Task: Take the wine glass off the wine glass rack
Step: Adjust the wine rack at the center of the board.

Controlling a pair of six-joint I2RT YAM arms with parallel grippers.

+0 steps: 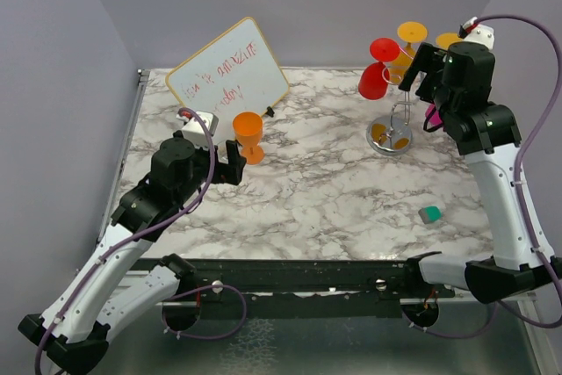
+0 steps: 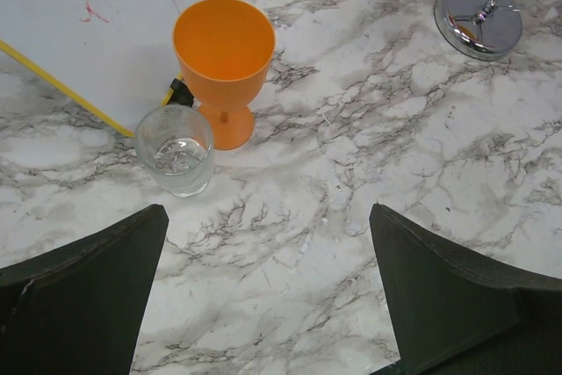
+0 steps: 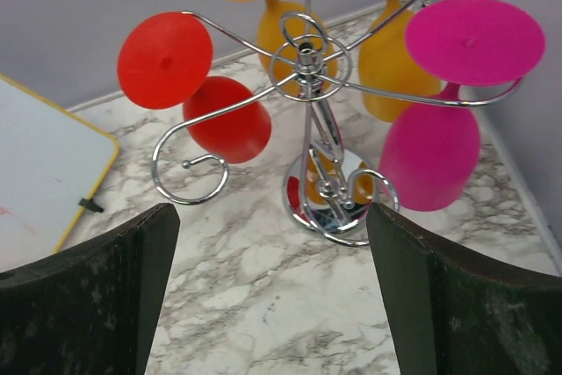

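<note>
- Much bare marble table lies open in front of the wine glass rack and to its left. The table's back and right edges, with the walls, run close behind and beside it.
- The rack is shiny silver wire: round mirrored base, thin post, curled arms.
- Four glasses hang upside down from the rack's arms: one red wine glass, two yellow wine glasses, one magenta wine glass.
- Well left of the rack stand one upright orange goblet, one clear tumbler just beside it, and one whiteboard. One green block lies in front of the rack.
- The right gripper faces the rack, jaws wide apart and empty. The left gripper, near the goblet, also gapes wide and holds nothing.
</note>
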